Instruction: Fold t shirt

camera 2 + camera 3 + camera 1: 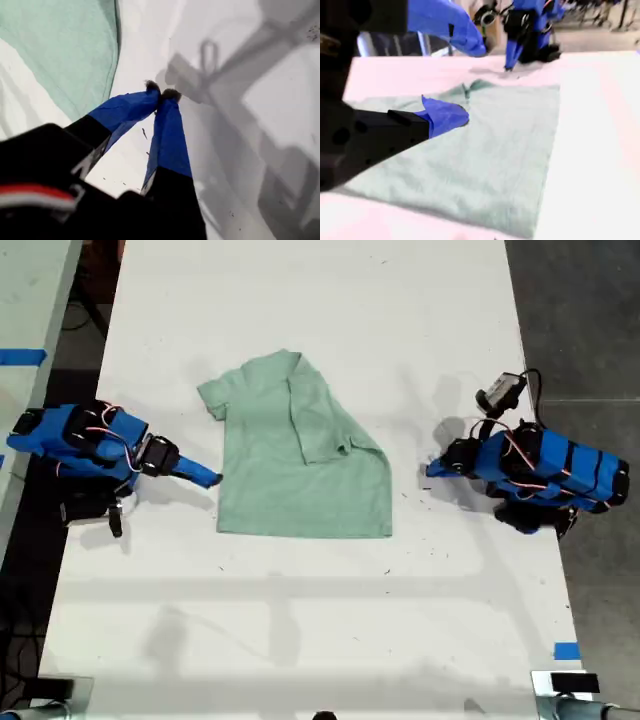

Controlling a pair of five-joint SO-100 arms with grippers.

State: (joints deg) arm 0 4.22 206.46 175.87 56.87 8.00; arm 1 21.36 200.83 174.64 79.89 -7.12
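T shirt lying with 1 sleeve folded in; my first gripper pinched closed and empty, my second gripper partly open and empty, likely reaching for the other sleeve next.

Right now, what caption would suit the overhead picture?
Two blue arms rest on a white table either side of a partly folded green t shirt, neither touching it.

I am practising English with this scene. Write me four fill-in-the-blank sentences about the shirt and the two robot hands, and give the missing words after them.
1. The t shirt lies flat on the white ___.
2. Its sleeve on the exterior view's right is ___ inward over the body.
3. The fingertips of my first hand touch each other, so it is ___ and holds nothing.
4. My second hand has its fingers apart, so it is ___.

Missing words: table; folded; shut; open.
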